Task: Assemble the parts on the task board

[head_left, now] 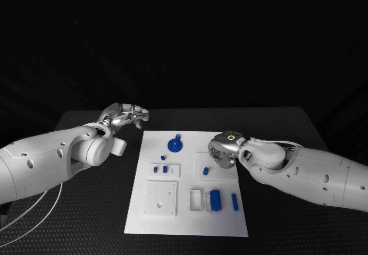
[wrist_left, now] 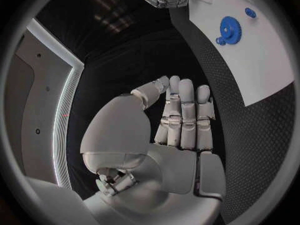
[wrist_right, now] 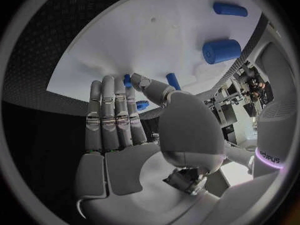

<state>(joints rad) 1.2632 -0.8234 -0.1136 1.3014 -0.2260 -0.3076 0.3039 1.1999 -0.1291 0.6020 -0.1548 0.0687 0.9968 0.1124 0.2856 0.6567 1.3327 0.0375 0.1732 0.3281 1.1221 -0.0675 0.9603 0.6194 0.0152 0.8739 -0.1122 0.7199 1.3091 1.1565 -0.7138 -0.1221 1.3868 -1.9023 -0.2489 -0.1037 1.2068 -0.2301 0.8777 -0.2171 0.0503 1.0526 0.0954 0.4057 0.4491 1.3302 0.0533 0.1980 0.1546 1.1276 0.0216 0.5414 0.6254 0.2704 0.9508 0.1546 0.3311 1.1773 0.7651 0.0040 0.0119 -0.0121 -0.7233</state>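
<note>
The white task board [head_left: 187, 212] lies mid-table. On it are a blue gear [head_left: 175, 144], small blue pegs [head_left: 160, 169] and two blue cylinders [head_left: 217, 200] near the front. My right hand [head_left: 224, 150] hovers low over the board's right side. Its fingers [wrist_right: 115, 110] are stretched out, and the thumb tip and a fingertip pinch a small blue part [wrist_right: 127, 80]. Another blue peg [wrist_right: 172, 80] lies just beyond the thumb, and a blue cylinder [wrist_right: 221, 50] lies farther off. My left hand [head_left: 126, 115] hangs off the board's far left corner, its fingers [wrist_left: 184, 117] bent and holding nothing.
White raised blocks stand on the board: a square plate [head_left: 161, 197] at the front left and a slotted holder [head_left: 196, 199] beside the cylinders. Black table [head_left: 92, 212] surrounds the board. From the left wrist view the gear [wrist_left: 227, 29] and the board's edge [wrist_left: 262, 70] lie to one side.
</note>
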